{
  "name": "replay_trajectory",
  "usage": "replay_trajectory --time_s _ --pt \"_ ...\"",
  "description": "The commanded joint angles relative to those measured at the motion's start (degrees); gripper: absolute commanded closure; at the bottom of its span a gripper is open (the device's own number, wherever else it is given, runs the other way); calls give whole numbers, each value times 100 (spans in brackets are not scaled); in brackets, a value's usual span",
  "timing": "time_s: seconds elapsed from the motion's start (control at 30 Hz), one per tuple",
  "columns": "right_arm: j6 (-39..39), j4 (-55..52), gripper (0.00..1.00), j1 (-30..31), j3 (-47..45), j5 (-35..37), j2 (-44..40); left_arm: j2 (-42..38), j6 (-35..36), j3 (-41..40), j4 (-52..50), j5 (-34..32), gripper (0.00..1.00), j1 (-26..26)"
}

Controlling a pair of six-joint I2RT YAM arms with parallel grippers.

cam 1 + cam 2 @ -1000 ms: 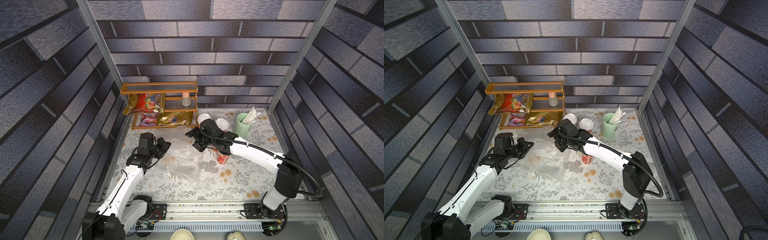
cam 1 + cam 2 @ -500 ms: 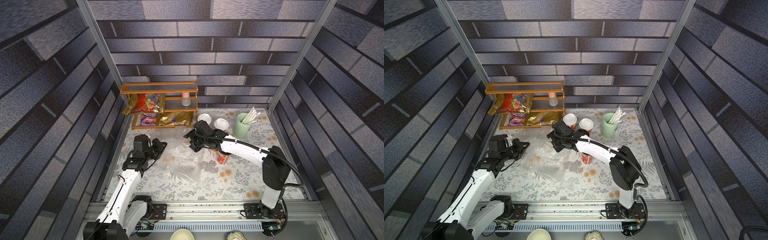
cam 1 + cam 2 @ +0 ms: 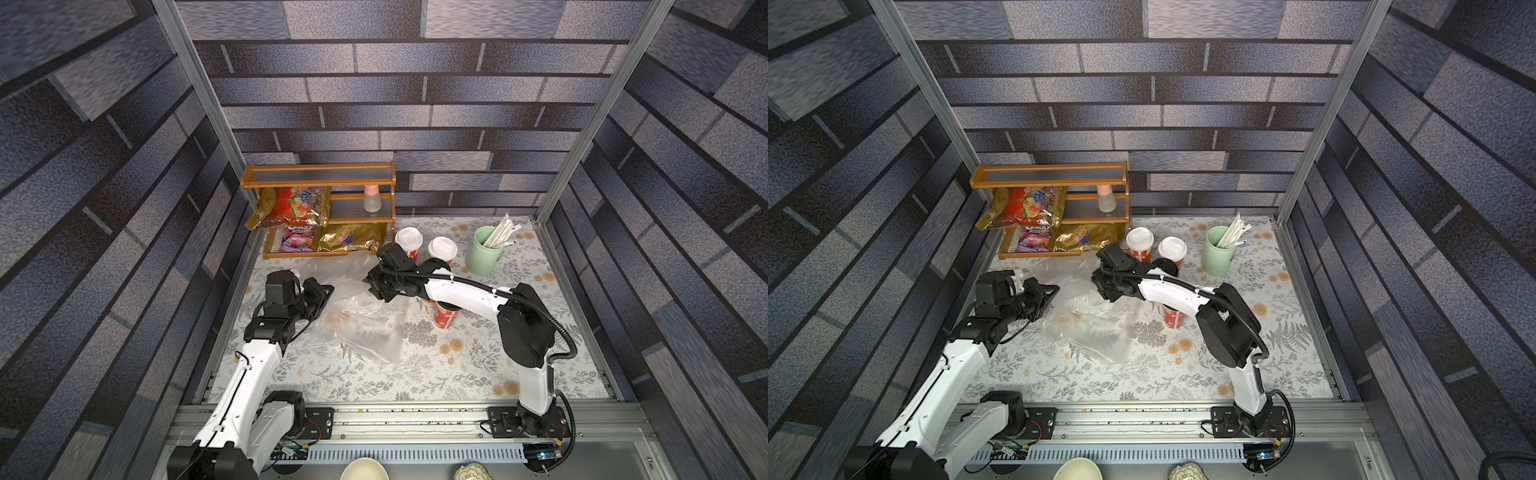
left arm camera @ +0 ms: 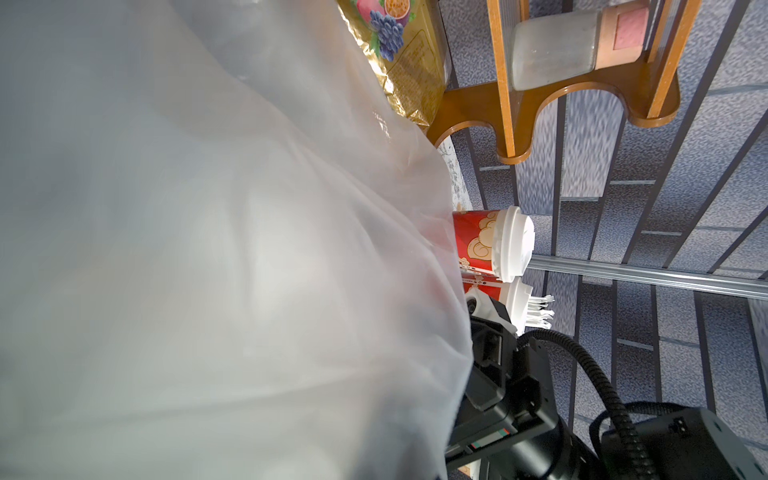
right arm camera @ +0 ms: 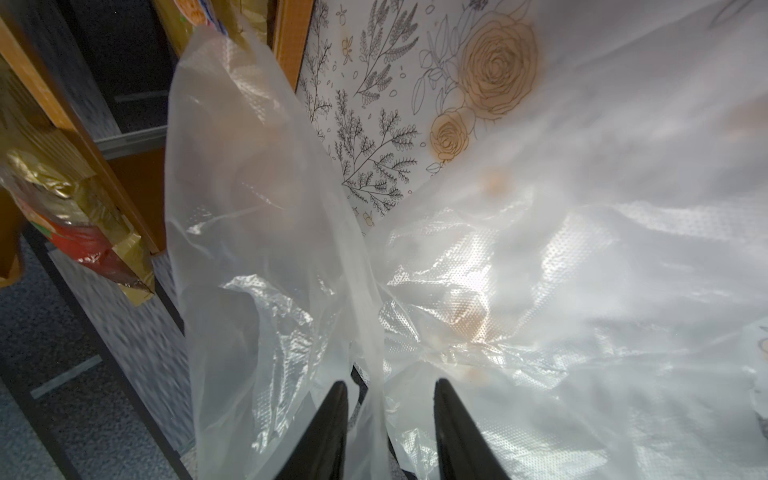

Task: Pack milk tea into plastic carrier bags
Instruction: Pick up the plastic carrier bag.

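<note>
Plastic carrier bag (image 3: 365, 324) at both jaws
Left jaws pinch its left edge; right jaws spread around a strip of it; four milk tea cups (image 3: 408, 240) stand right of it; bag count unclear.

Robot lab cell dressed up as a drinks stall. Brick-print panels (image 3: 374, 83) on aluminium posts (image 3: 224, 133) box in a floral-cloth surface (image 3: 415, 374). A wooden rack (image 3: 320, 183) at the back holds snack packets (image 3: 291, 205). Right of the rack are lidded cups (image 3: 408, 239) and a straw cup (image 3: 482, 253). In front of the rack, the left arm (image 3: 253, 370) and right arm (image 3: 457, 291) are bolted to a rail (image 3: 415, 419).
</note>
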Motion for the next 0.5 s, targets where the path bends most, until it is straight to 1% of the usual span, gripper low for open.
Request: replay_trajectory --time_s 0.0,0.03,0.17,0.23,0.27,0.33,0.4,0.43,0.47 --pt "-75 -32 73 -29 255 42 86 -120 -67 -76 14 148 100 70" --pt "-124 -95 77 -40 308 47 86 -134 -68 -77 1 187 100 91" --pt "-289 -156 99 -57 361 65 42 -206 -60 -59 -50 268 94 137" --pt "-385 -202 100 -62 378 99 -10 -256 -56 -50 -84 298 88 143" --pt "-433 -210 100 -66 383 112 -36 -274 -46 -36 -120 307 81 145" --pt "-672 -301 100 -90 471 142 -121 -313 62 64 -325 290 54 154" --pt "-1104 -564 100 -107 690 284 -230 -340 293 220 -614 290 39 154" --pt "-1386 -741 100 -112 825 394 -302 -362 416 306 -750 314 34 153" --pt "-1626 -859 100 -128 932 478 -369 -375 527 380 -865 339 32 147"
